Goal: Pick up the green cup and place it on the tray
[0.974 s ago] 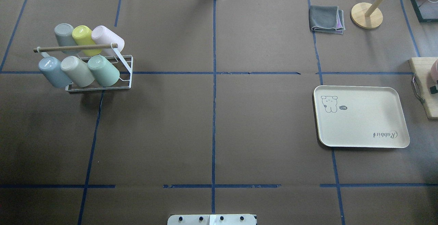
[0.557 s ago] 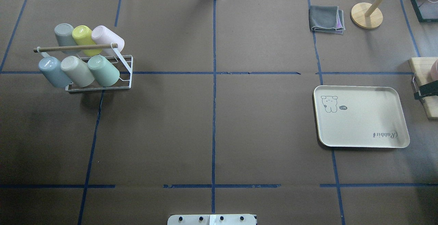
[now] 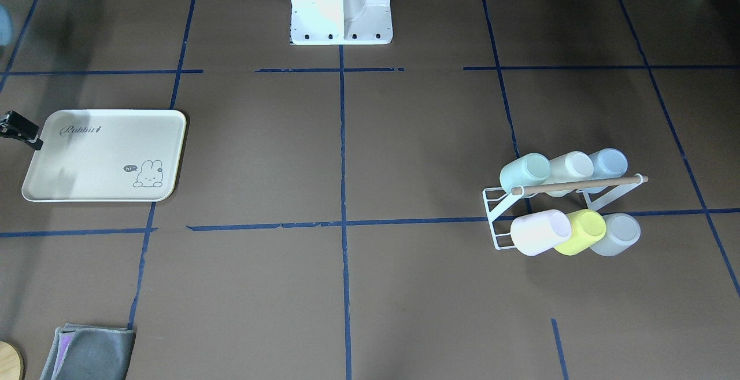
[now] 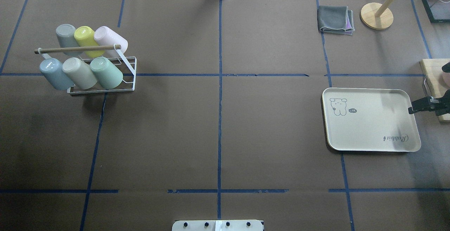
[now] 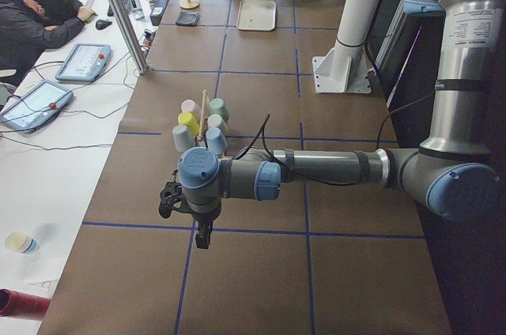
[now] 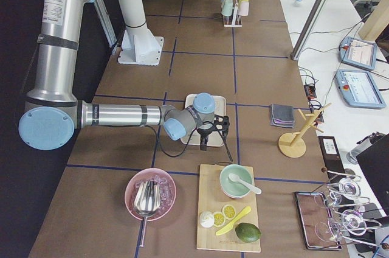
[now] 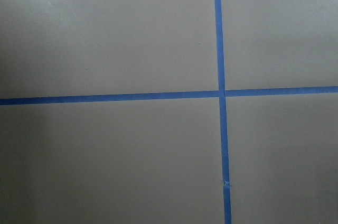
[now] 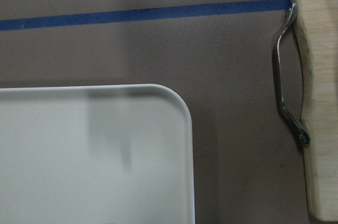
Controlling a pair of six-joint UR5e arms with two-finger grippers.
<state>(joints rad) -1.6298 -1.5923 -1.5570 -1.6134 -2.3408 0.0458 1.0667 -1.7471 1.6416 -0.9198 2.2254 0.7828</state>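
While the green cup [image 4: 106, 72] rests tipped on the wire rack [image 4: 129, 72] toward ten o'clock of the surface [image 4: 218, 136], the tray [image 4: 372, 129] lies near three o'clock. The right gripper [image 4: 427, 105] hangs at the tray's three o'clock rim. Its fingers, and those of the left gripper [image 5: 202, 236], are wide apart.

Brown paper-covered table [image 4: 274, 136] with blue tape grid [image 4: 219, 118], white side desk [image 5: 63, 193] alongside.
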